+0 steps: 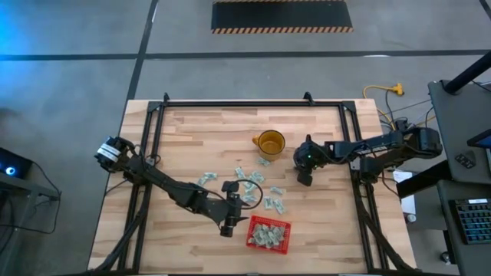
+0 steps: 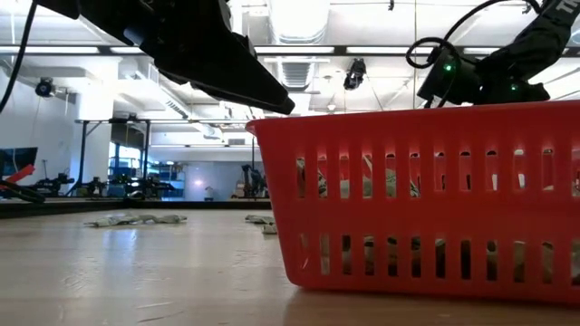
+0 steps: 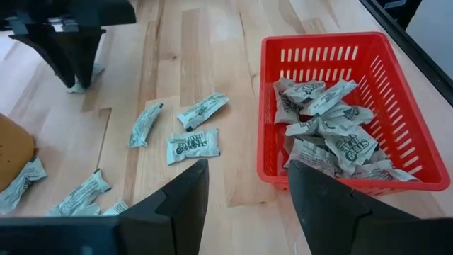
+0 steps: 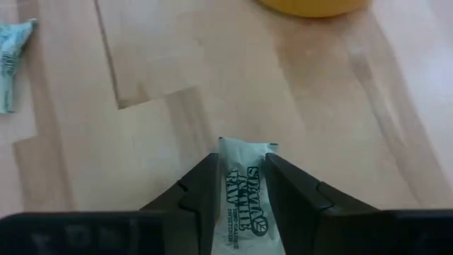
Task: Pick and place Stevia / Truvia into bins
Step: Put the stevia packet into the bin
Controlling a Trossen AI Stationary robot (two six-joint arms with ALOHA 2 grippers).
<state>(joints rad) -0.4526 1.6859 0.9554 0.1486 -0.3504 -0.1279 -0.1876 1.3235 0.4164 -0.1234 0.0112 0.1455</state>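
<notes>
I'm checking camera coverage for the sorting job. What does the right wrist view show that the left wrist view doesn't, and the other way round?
Only the right wrist view: the right gripper closing on one pale green-and-white paper Stevia packet, printing readable. Only the left wrist view: the red mesh-sided plastic basket holding a pile of packets, with the open left gripper beside it. Both: the wooden table, loose packets, and an edge of the yellow-amber mug.

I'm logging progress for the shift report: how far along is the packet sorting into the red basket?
Partly done. The red basket already holds a pile of packets. In progress: the right gripper, near the yellow mug, has its fingers around one Stevia packet on the table. The left gripper hangs open beside the basket, empty. Left: several loose packets lie scattered on the wooden table.
</notes>
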